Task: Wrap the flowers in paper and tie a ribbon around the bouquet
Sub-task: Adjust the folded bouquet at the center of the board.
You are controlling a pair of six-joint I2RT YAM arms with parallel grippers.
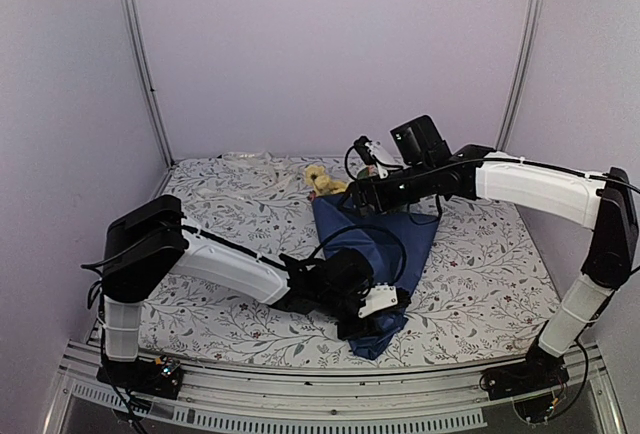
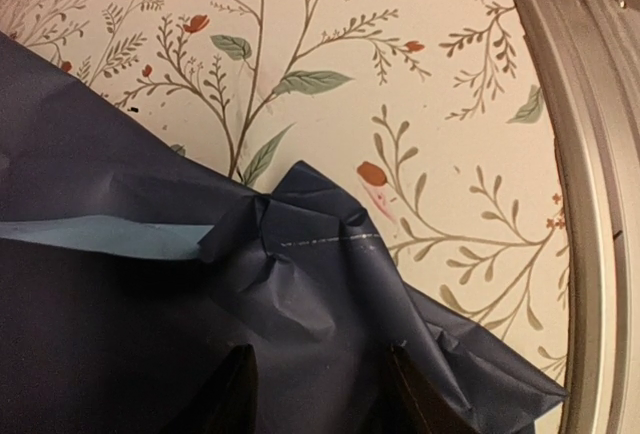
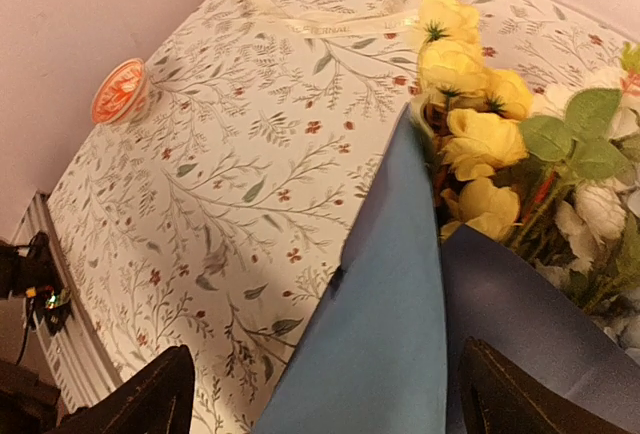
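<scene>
The left gripper [image 2: 320,359] is clamped on the narrow end of the bouquet [image 1: 410,244]. Dark navy paper [image 2: 120,334] fills the gap between its two fingers, and the creased tip juts out just ahead of them. A strip of the lighter blue layer shows to the left of that gripper. The cone lies on the worktop [image 1: 220,214], which is covered with a floral cloth, and widens away from the left gripper toward the right one.

The right gripper [image 3: 328,354] hangs over the wide end with its fingers spread far apart, holding nothing. A pale blue fold of paper runs between them underneath. The flowers [image 3: 480,139], yellow and white blooms with green leaves, spill from the cone just ahead and to the right of this gripper. The ribbon [image 3: 330,22] lies loose on the cloth well beyond it, apart from the bouquet. A small orange round object [image 3: 120,91] sits far off to its left.
</scene>
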